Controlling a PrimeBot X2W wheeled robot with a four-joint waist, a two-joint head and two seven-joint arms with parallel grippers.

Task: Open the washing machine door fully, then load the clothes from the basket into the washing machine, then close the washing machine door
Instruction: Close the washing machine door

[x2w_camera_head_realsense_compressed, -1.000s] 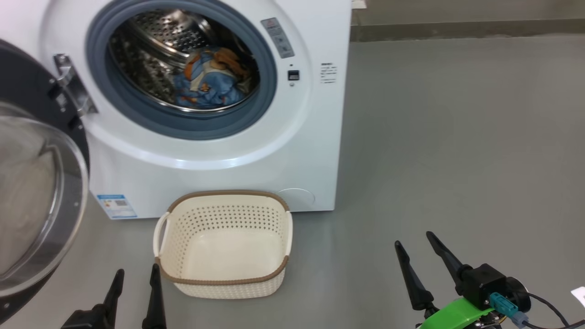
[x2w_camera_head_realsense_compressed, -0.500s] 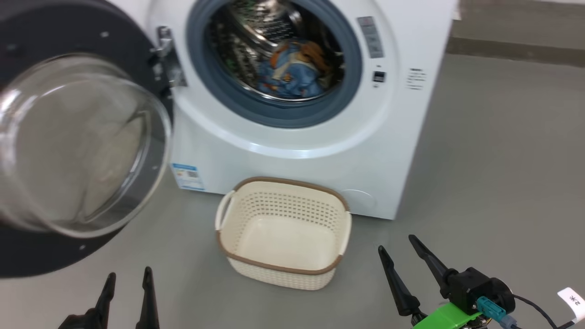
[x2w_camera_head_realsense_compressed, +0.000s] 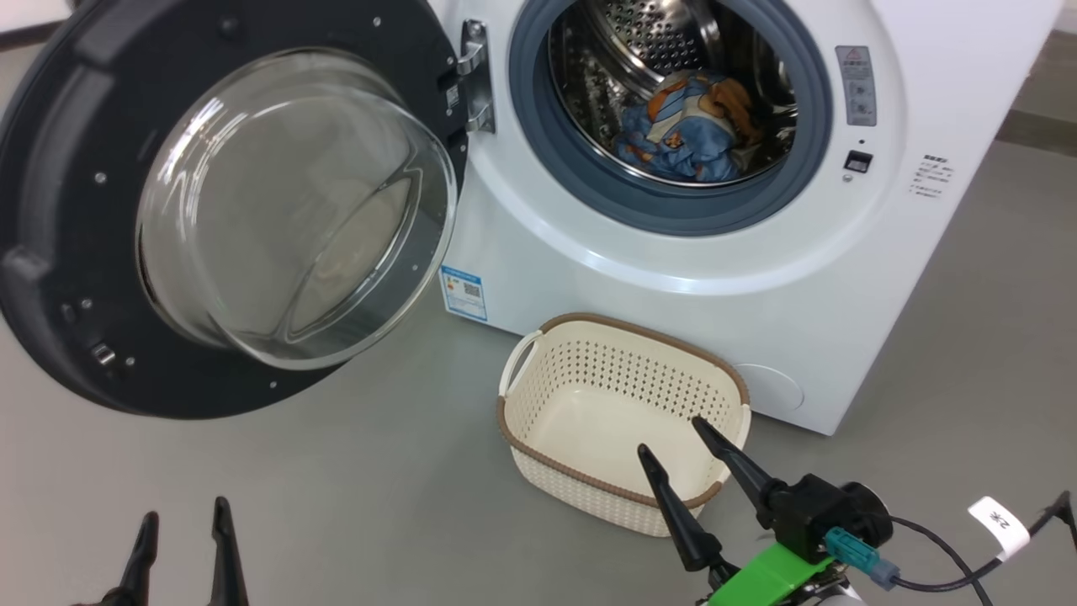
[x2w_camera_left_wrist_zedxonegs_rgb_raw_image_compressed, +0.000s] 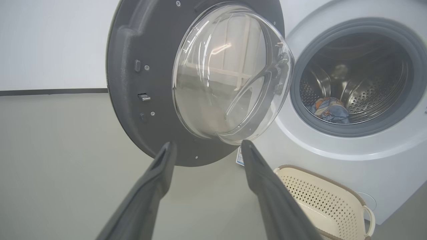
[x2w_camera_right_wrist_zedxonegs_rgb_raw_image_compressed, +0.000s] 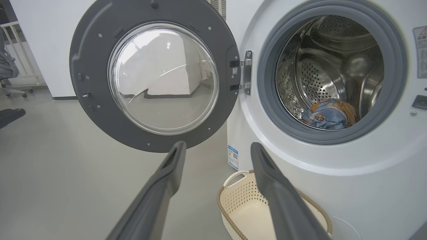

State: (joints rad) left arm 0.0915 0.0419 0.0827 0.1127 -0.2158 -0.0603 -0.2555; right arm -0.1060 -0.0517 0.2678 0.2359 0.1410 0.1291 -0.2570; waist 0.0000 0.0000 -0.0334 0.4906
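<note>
The washing machine (x2w_camera_head_realsense_compressed: 673, 278) stands with its round black-rimmed door (x2w_camera_head_realsense_compressed: 50, 168) swung wide open to the left, the glass bowl facing me. Blue and orange clothes (x2w_camera_head_realsense_compressed: 690, 126) lie in the steel drum. The cream perforated basket (x2w_camera_head_realsense_compressed: 589, 370) sits on the floor against the machine's front with nothing in it. My left gripper (x2w_camera_head_realsense_compressed: 185, 507) hangs open low at the left, pointing at the door's lower edge (x2w_camera_left_wrist_zedxonegs_rgb_raw_image_compressed: 133, 100) from a distance. My right gripper (x2w_camera_head_realsense_compressed: 671, 435) is open too, its tips over the basket's near rim. Along the right gripper (x2w_camera_right_wrist_zedxonegs_rgb_raw_image_compressed: 217, 143) I see door, drum and basket (x2w_camera_right_wrist_zedxonegs_rgb_raw_image_compressed: 233, 196).
Bare grey floor spreads left and right of the machine. A white wall stands behind the door. An office chair base (x2w_camera_right_wrist_zedxonegs_rgb_raw_image_compressed: 10, 90) is far off to the left. A black cable with a white tag (x2w_camera_head_realsense_compressed: 997, 522) trails from my right wrist.
The head camera has swung left, so machine and basket sit further right in the picture and the door's whole inner face shows. Both grippers stay open and empty.
</note>
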